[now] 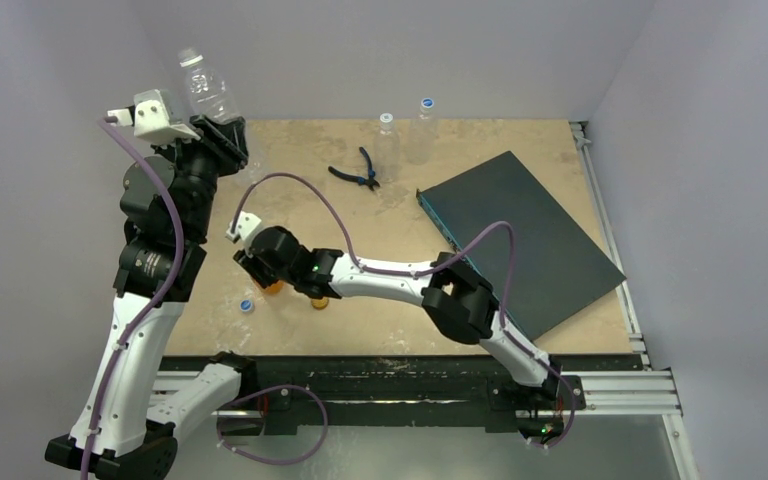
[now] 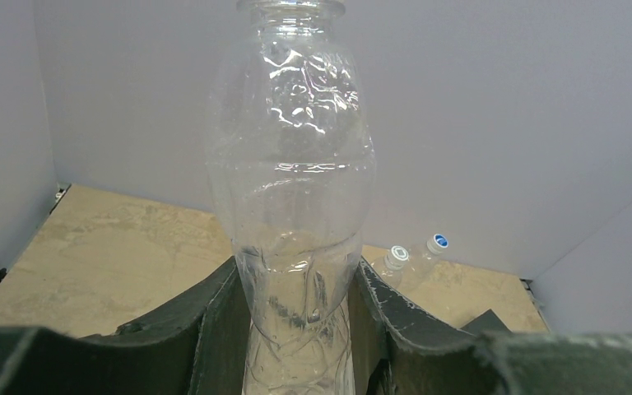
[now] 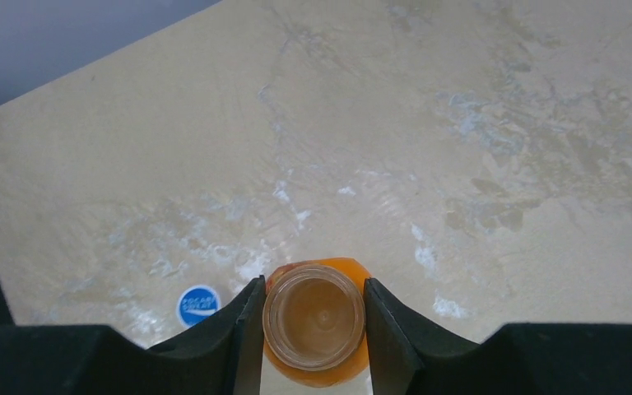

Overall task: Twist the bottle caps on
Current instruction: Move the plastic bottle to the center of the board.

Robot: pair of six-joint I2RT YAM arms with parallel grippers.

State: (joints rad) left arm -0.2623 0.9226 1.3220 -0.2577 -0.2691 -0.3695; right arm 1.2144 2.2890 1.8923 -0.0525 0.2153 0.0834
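Beige mottled tabletop [image 1: 290, 200] holds two tall clear capped plastic bottles [image 1: 387, 135] at its far edge, so that part looks done. Two are uncapped: a squat orange bottle [image 3: 314, 325], its neck pinched by the right end effector [image 3: 313, 286] on a low, left-stretched arm, and a clear ribbed bottle [image 2: 292, 164], clamped low on its body in the raised left end effector [image 2: 296, 288]. One small round blue cap [image 3: 198, 304] lies just beside the orange bottle.

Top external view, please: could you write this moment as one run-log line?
left: jaws shut on clear bottle, uncapped, raised | right: jaws shut on top of orange bottle | blue cap loose beside it
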